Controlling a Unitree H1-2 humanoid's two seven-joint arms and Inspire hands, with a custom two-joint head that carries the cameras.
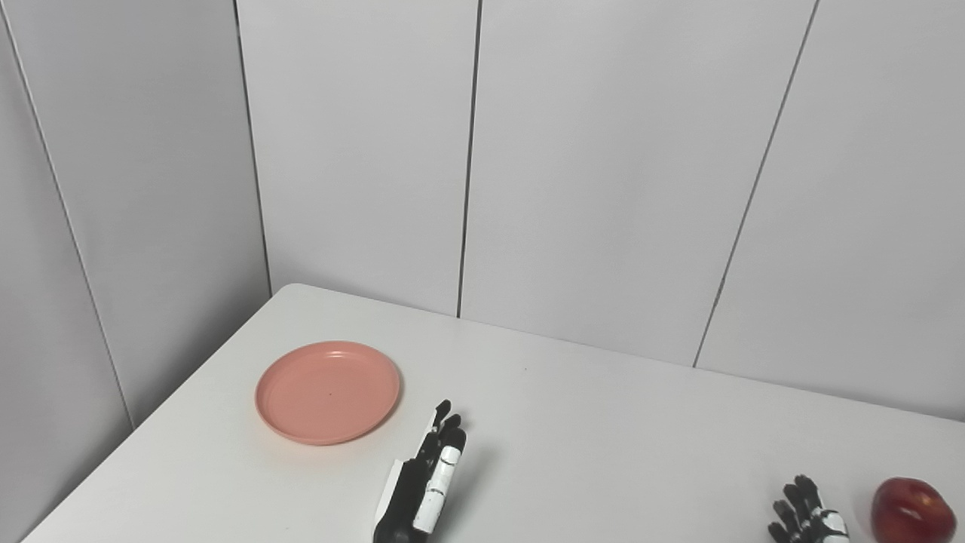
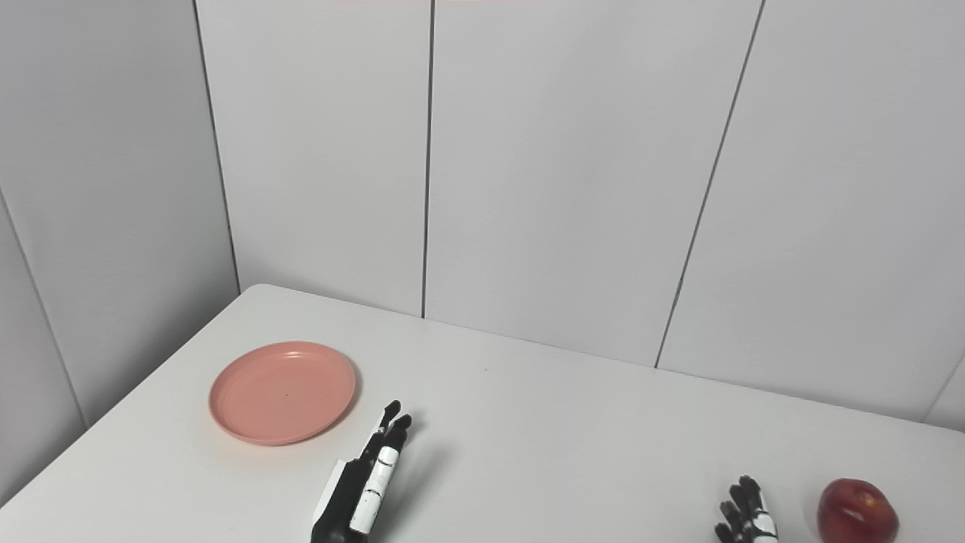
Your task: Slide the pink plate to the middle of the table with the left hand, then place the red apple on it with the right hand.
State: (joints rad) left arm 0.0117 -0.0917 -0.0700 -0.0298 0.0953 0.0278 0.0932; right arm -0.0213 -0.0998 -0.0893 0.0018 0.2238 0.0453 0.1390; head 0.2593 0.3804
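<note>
The pink plate (image 1: 328, 391) lies flat on the left part of the white table (image 1: 588, 422), empty. My left hand (image 1: 424, 479) is open, fingers straight and pointing away, just right of the plate's near edge and apart from it. The red apple (image 1: 912, 510) stands at the table's near right. My right hand (image 1: 805, 517) is open at the bottom edge, just left of the apple, not touching it; only its fingers show. In the right eye view the plate (image 2: 283, 391), left hand (image 2: 367, 473), apple (image 2: 857, 511) and right hand (image 2: 746, 513) appear the same.
Grey wall panels (image 1: 482, 166) stand close behind the table's far edge and along its left side. The table's left edge runs diagonally near the plate. Bare tabletop lies between the two hands.
</note>
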